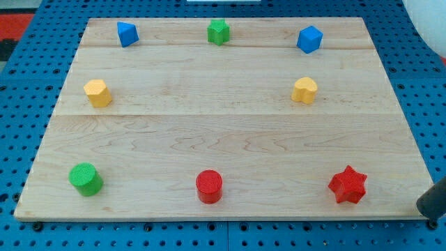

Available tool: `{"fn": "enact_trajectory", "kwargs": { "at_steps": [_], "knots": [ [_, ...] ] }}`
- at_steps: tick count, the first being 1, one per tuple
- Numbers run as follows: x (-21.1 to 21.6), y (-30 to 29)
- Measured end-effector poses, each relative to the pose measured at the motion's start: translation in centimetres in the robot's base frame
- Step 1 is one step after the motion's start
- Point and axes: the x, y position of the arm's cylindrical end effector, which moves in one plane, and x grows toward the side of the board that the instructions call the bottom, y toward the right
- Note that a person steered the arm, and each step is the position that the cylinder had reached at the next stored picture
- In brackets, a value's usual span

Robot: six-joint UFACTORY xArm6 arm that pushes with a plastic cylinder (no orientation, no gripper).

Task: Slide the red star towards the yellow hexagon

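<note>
The red star (348,185) lies near the board's bottom right corner. The yellow hexagon (97,93) lies at the view's left, in the middle row, far from the star. A dark rod enters at the view's bottom right edge; my tip (426,207) sits over the board's bottom right corner, to the right of the red star and apart from it. Most of the rod is cut off by the frame.
Also on the wooden board (223,139): a second yellow block (304,90) at right, a red cylinder (209,186) at bottom middle, a green cylinder (86,179) at bottom left, a blue block (127,33), a green star (218,31) and a blue cube (309,39) along the top.
</note>
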Motion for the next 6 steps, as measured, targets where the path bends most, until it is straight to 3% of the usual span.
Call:
{"fn": "enact_trajectory", "kwargs": {
  "at_steps": [1,2,3,4,5,6],
  "knots": [
    [-2.0,-5.8],
    [-7.4,-11.5],
    [-7.7,-12.9],
    [-3.9,-8.2],
    [-4.5,-16.7],
    [-10.0,-20.1]
  ]
}}
